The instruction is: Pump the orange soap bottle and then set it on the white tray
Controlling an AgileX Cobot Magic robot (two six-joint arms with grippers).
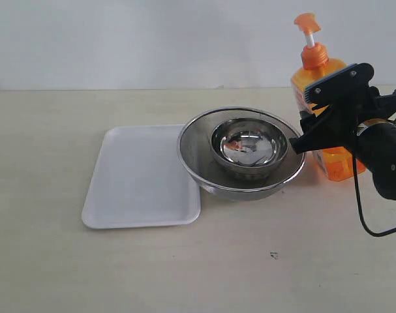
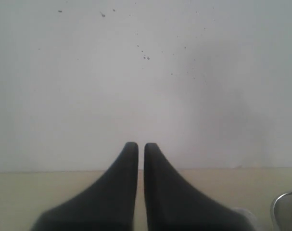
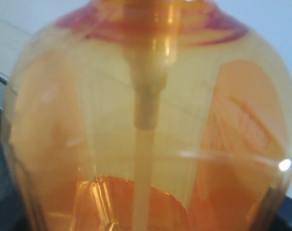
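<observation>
The orange soap bottle stands upright on the table at the right, pump head raised on its white stem. My right gripper is at the bottle's body, one black finger across the label and the other lower down. In the right wrist view the translucent bottle fills the frame and hides the fingers, so contact is unclear. The white tray lies flat at the left. My left gripper is shut on nothing and faces a wall.
Two nested round steel bowls sit between the tray and the bottle, and the larger one's rim overlaps the tray's right edge. A rim of a bowl shows at the edge of the left wrist view. A black cable hangs from the right arm.
</observation>
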